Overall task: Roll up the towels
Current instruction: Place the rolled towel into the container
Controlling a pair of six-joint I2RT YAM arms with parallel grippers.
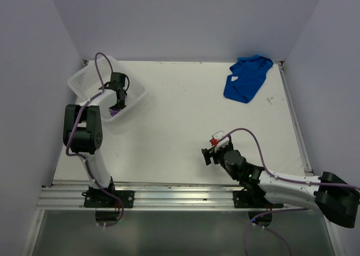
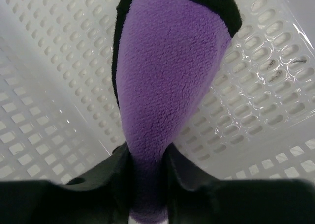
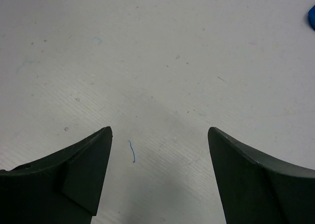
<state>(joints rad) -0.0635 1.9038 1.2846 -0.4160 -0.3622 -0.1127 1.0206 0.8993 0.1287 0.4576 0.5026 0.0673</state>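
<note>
Basket [image 1: 84, 79] far left: left pincer [image 1: 118, 96] on purple towel [image 2: 167, 86], letting go; right pincer [image 3: 160, 150] apart, empty over bench [image 1: 180, 115].

High view over table [image 1: 180, 115], wrist views close, one inside basket [image 2: 266, 61]

The white worktop [image 1: 180, 121] is flecked with small dark specks and faint scuffs. At about 10 o'clock a white perforated plastic basket [image 1: 79, 79] sits on it, turned askew to the edges. At about 1 o'clock, close to the far right corner, the blue towel [image 1: 244, 81] lies crumpled, well apart from the basket. Nearer the middle, toward 5 o'clock, a short blue thread [image 3: 132, 151] lies on the bare surface. A metal rail [image 1: 169, 193] runs along the 6 o'clock edge.
</note>
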